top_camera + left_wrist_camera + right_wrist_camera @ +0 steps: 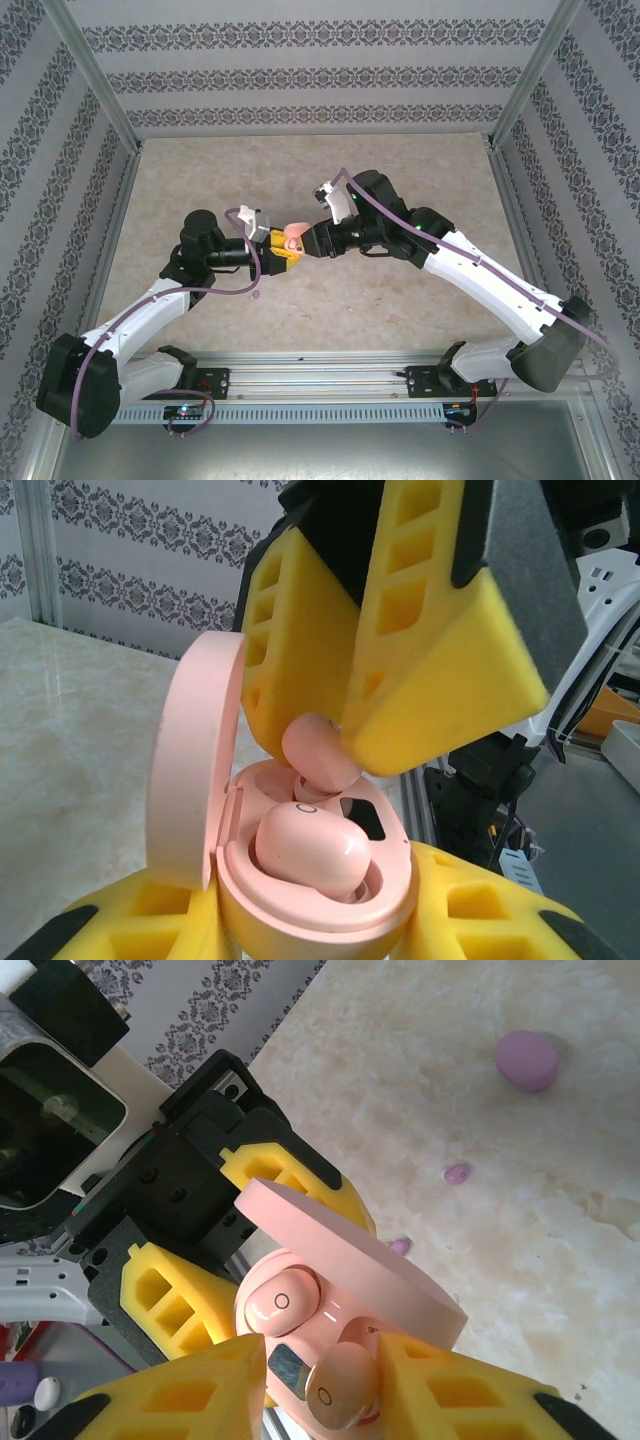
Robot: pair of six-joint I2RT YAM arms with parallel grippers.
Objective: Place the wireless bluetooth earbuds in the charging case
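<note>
Above the pale marble counter (400, 290), left tool (281, 246) grips the open pink case (190, 770), right tool's open fingers surround a tilted earbud (312, 748): I'd seat it squarely before backing away.

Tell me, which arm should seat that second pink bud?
Right. The right tool has the loose pink earbud between its fingers, right at the open case that the left tool grips.

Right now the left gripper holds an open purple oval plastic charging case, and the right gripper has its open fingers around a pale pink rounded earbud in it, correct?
No: the left wrist view shows the oval charging case in the left gripper is pale pink, not purple. The right gripper does have its open fingers around the pale pink earbud in it.
</note>
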